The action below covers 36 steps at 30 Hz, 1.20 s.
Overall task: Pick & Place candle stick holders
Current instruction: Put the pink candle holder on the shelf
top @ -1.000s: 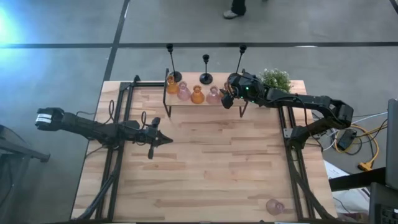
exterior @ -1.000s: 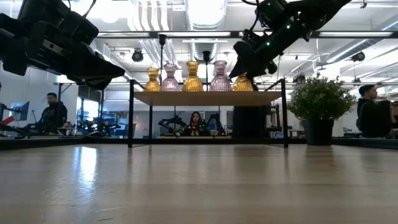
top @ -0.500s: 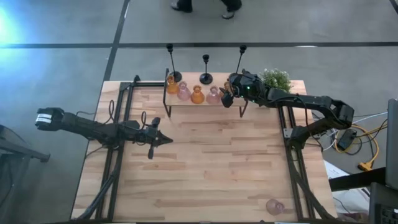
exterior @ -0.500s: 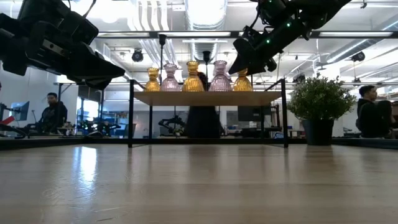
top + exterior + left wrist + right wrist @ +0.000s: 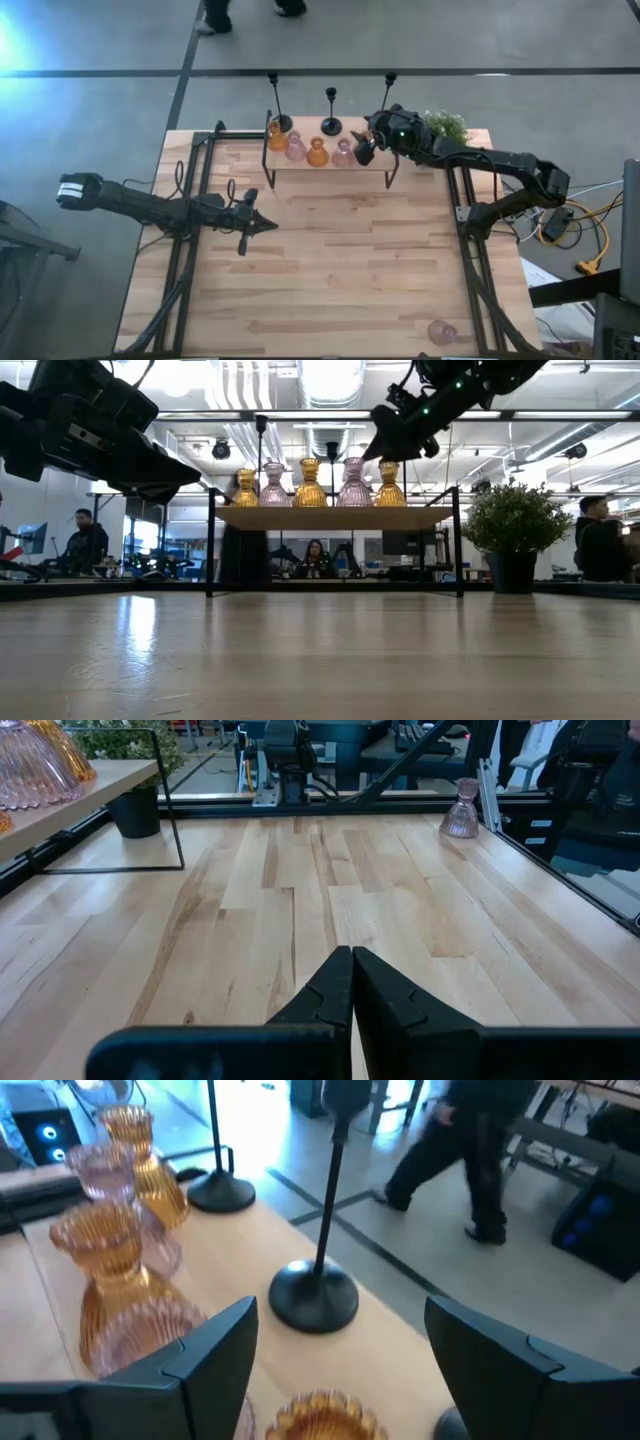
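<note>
Pink holder (image 5: 461,808), left-wrist and high views

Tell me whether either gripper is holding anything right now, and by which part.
Nothing is held. The right gripper is open above an amber glass holder on the shelf, without gripping it. The left gripper is shut on nothing above the table.

I get a hard blue-white glare at the upper left corner overhead, and bright ceiling strip lights (image 5: 325,375) silhouette both arms. A passing dark-clothed person (image 5: 470,1155) smears with motion blur.
</note>
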Available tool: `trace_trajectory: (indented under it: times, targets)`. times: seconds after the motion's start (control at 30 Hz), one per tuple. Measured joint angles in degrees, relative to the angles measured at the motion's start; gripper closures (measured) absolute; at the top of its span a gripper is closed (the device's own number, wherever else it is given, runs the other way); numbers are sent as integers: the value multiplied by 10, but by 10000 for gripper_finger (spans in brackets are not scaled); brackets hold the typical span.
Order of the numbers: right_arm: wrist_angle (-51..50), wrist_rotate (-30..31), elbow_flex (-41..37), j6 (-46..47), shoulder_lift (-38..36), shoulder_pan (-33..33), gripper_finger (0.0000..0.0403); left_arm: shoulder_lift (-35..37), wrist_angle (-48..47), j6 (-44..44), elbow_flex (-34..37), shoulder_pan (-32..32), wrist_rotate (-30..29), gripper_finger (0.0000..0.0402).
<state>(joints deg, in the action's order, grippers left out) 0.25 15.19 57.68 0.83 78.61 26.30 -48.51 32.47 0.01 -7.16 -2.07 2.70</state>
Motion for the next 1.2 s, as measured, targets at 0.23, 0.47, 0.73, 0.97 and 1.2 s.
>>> trace_trajectory:
  times: [0.23,0.47,0.73,0.97,1.2]
  targets:
    - [-14,0,45,0,-1,-1,125,0,0,0,0,0,0,390]
    - [-121,-23,151,1,-2,-2,142,0,0,0,0,0,0,390]
    - [-189,-181,262,20,-4,-24,198,0,0,0,0,0,0,390]
    - [-189,-275,331,12,-7,-121,265,0,0,0,0,0,0,390]
    - [-217,-273,342,20,3,-267,342,0,0,0,0,0,0,390]
